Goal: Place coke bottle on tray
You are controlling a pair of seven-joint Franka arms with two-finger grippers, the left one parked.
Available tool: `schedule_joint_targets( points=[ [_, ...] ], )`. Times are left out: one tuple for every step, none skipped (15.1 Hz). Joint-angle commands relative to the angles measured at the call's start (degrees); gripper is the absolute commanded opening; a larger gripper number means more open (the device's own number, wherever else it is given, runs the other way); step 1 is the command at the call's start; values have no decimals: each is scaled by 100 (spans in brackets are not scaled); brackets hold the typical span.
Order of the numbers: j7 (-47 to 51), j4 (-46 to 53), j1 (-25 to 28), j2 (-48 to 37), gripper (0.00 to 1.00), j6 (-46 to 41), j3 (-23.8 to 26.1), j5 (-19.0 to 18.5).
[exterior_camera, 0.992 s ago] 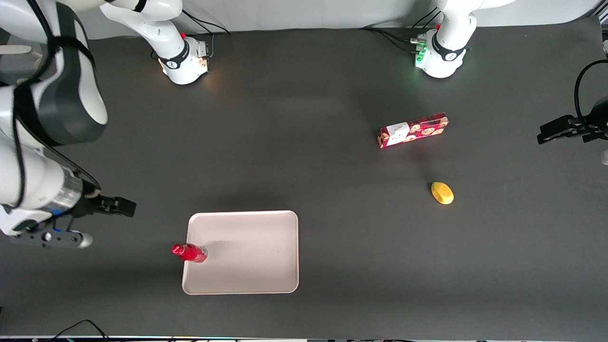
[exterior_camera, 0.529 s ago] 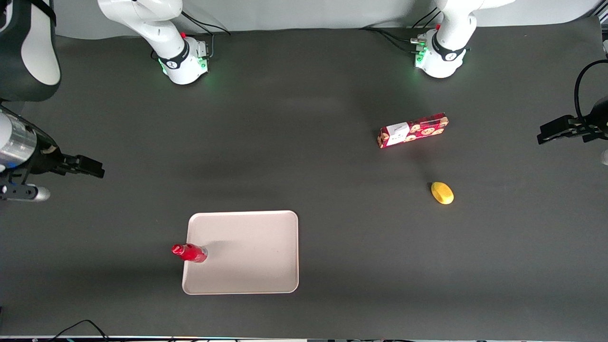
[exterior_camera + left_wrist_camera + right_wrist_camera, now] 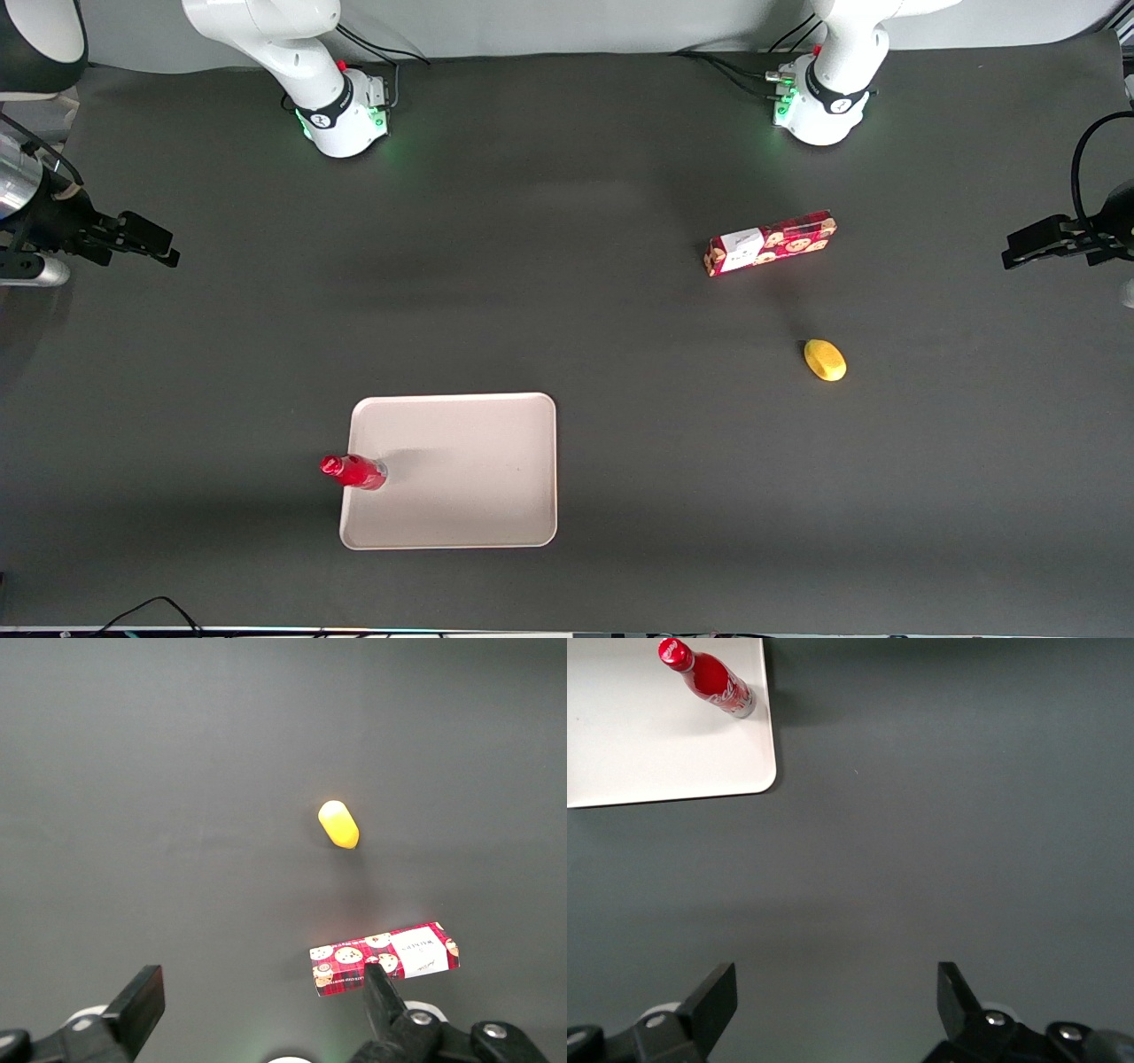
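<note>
The coke bottle (image 3: 354,470), small, slim and red with a red cap, stands upright on the cream-white tray (image 3: 461,496), at the tray's edge toward the working arm's end of the table. It also shows in the right wrist view (image 3: 707,679), standing on the tray (image 3: 647,753) near a rounded corner. My gripper (image 3: 164,248) is open and empty. It hangs high at the working arm's end of the table, farther from the front camera than the tray and well apart from the bottle. In the right wrist view the gripper (image 3: 836,992) has only bare mat between its fingers.
A long red patterned box (image 3: 771,243) lies toward the parked arm's end of the table. A yellow lemon-like object (image 3: 825,360) lies nearer the front camera than the box. Both show in the left wrist view, the box (image 3: 384,958) and the yellow object (image 3: 338,824). A dark mat (image 3: 567,292) covers the table.
My gripper has moved away from the bottle and tray, farther from the front camera and toward the working arm's end of the table. The bottle stays standing on the tray.
</note>
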Motion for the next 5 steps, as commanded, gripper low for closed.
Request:
schedule_joint_targets(
  points=[
    [-309, -131, 125, -227, 100, 119, -182, 138],
    [-309, -130, 125, -227, 100, 101, -182, 138],
    [-309, -122, 134, -218, 100, 101, -182, 138],
    [-309, -113, 143, -201, 100, 101, -173, 138],
    [-300, -104, 143, -192, 100, 101, -173, 138]
  ],
)
